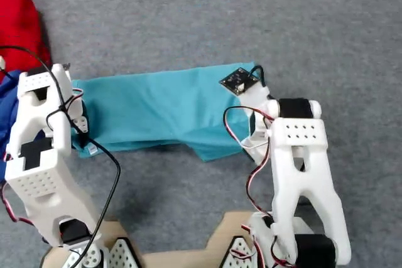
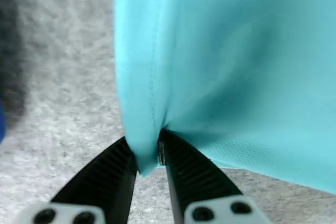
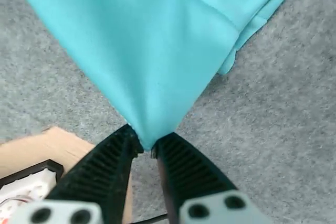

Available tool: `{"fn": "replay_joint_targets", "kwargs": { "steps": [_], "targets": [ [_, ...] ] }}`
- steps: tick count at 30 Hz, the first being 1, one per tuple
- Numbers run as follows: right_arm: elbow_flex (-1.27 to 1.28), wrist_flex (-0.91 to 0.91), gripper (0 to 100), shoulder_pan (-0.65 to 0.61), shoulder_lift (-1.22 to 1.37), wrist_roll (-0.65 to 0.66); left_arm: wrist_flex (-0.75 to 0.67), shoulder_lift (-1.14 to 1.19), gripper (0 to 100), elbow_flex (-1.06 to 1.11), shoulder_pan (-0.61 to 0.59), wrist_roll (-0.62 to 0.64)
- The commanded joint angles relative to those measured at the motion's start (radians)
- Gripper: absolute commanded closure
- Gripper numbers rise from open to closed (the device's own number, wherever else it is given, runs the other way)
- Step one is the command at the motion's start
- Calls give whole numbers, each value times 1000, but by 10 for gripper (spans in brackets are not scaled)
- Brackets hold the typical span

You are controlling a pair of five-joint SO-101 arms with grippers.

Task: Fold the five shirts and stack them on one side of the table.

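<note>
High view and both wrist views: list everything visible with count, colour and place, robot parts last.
teal shirt: one, teal, spread across the table's middle between the arms.
red garment: one, red, far left edge of the table.
blue garment: one, blue, left edge, partly behind the left arm.
table: one, grey cover.
wooden board: one, tan, near edge, under the arm bases.
left arm: one, white.
right arm: one, white.
left gripper: black fingers, shut on a shirt edge.
right gripper: black fingers, shut on a shirt corner.
</note>
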Motion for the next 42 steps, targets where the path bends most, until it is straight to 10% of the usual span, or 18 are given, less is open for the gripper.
{"fn": "replay_joint_targets", "kwargs": {
  "steps": [1,19,29,42],
  "targets": [
    [45,-66,992,7,-4,-2,-8,-10,981,3,58,-3],
    [111,-351,986,199,249,75,-20,-10,981,29,129,-8],
    [110,-304,694,188,182,146,2,-16,979,46,124,-58],
    [-130,-186,785,18,18,37,269,-18,819,-238,-8,-61]
  ]
}}
